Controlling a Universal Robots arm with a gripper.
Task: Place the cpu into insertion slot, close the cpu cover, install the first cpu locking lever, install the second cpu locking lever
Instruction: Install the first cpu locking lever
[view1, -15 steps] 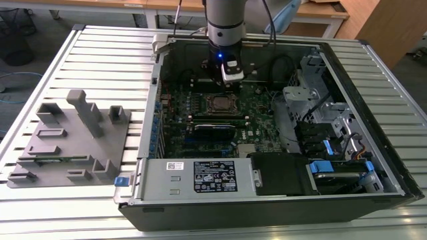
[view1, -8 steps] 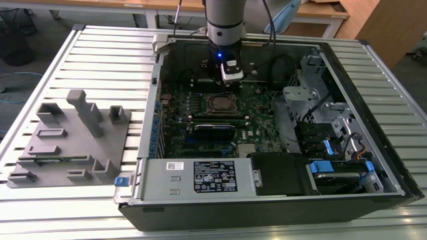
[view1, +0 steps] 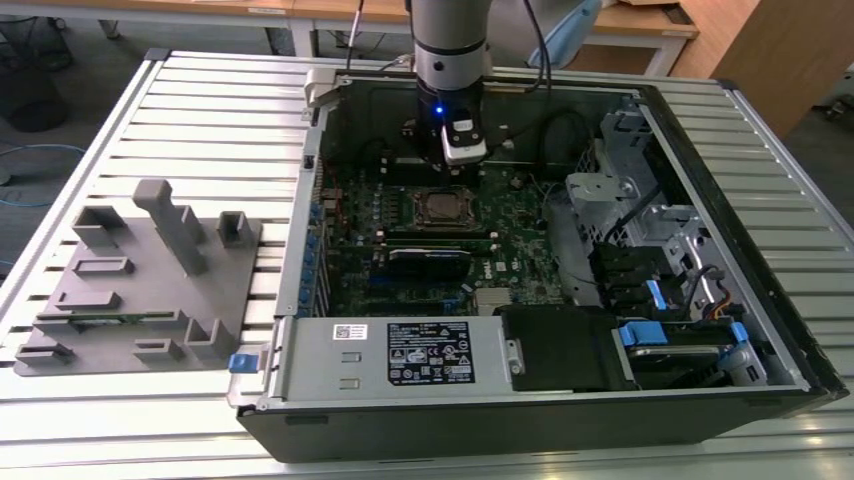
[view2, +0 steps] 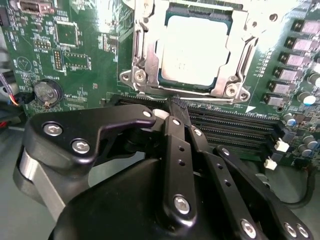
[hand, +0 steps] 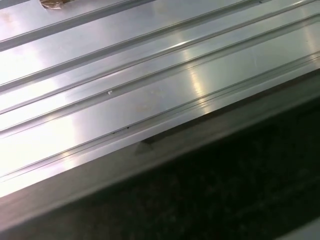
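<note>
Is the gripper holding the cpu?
No, in the second wrist view the cpu lies seated in the insertion slot, apart from the gripper.

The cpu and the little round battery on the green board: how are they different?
The cpu is square; the round battery is a circle. The cpu looks bigger than the battery. The cpu sits inside a silvery metal frame, the cpu cover; the battery sits in a dark round holder. Both have greyish metal tops and lie flat on the green board.

The cpu (view2: 195, 50) is dull grey metal, the cpu cover (view2: 142, 52) shiny metal, the pincer (view2: 176, 105) matt black.
</note>
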